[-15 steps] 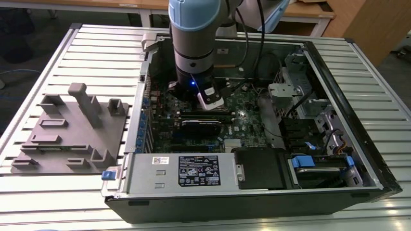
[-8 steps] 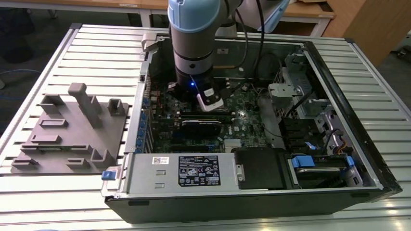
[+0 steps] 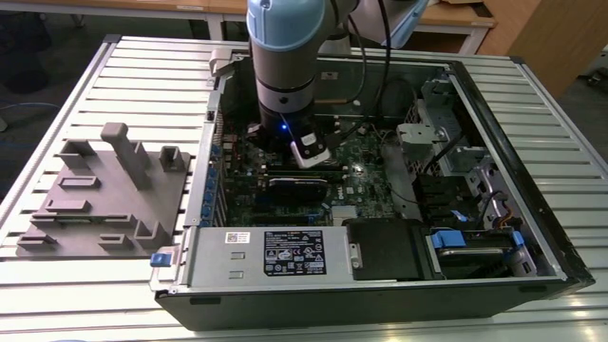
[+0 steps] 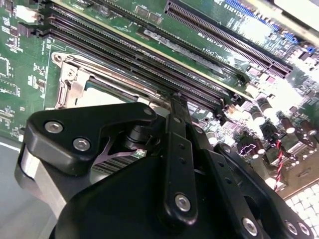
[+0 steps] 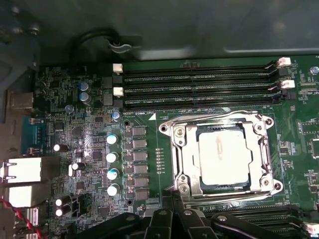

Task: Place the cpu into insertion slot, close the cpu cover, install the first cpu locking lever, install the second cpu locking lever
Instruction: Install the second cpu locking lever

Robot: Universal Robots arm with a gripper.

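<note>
- Ribbed silver-grey metal tabletop (image 3: 532,92) carries an open black computer case (image 3: 380,299) with a green motherboard (image 5: 89,149) inside.
- Small square silvery-grey cpu (image 5: 222,155) sits flat in the square dark-framed insertion slot (image 5: 172,130).
- Thin grey metal cpu cover (image 5: 185,164) lies down around the chip, which shows through its window.
- Wire locking levers run along the frame; whether they are latched is unclear.
- Black gripper (image 5: 172,219) hovers just beside the socket's edge, opposite the long black memory slots (image 5: 199,89).
- Its jaws look drawn close together, holding nothing.
</note>
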